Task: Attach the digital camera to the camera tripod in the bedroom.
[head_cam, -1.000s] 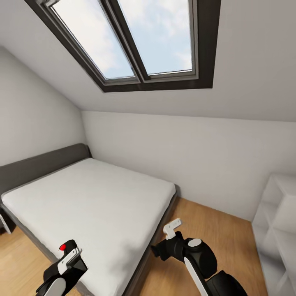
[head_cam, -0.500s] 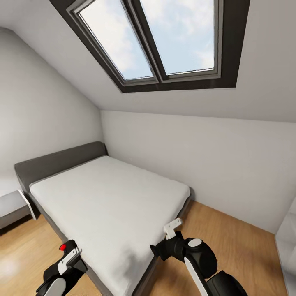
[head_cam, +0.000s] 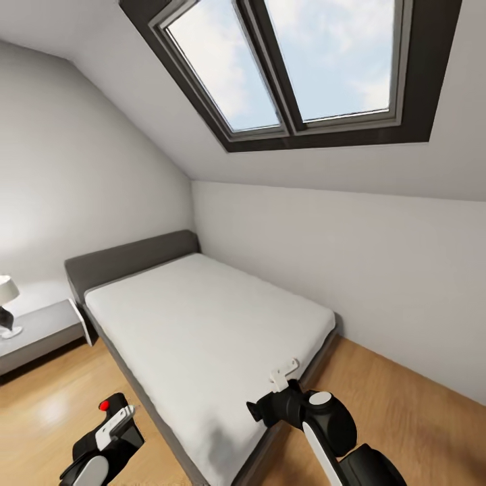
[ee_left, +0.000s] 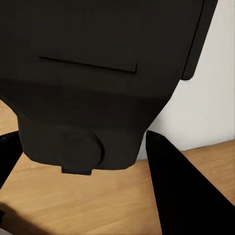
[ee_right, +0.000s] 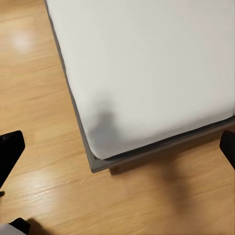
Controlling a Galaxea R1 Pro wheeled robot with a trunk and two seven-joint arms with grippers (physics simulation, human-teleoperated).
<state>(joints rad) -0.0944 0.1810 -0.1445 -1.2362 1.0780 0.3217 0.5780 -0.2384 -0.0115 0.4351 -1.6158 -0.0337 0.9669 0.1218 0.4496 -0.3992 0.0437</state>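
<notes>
The digital camera (head_cam: 112,408), black with a round red button on top, sits in my left gripper (head_cam: 113,426) at the bottom left of the head view. In the left wrist view the camera's dark body (ee_left: 98,73) sits between the two black fingers (ee_left: 183,191), so the gripper is shut on it. My right gripper (head_cam: 283,374) hangs over the bed's near corner; its fingertips (ee_right: 10,152) stand far apart at the edges of the right wrist view, open and holding nothing. The camera tripod is out of view.
A white bed (head_cam: 209,324) with a dark grey frame and headboard lies ahead, its corner (ee_right: 98,164) under my right arm. A grey nightstand (head_cam: 40,331) with a lamp (head_cam: 7,304) stands at the left. Wood plank floor (head_cam: 405,405) runs along both sides; a skylight (head_cam: 304,61) is overhead.
The whole view has swung left: the bed sits further right in the picture, the nightstand and lamp have come in, the white shelves have left. Both arms hold the same pose.
</notes>
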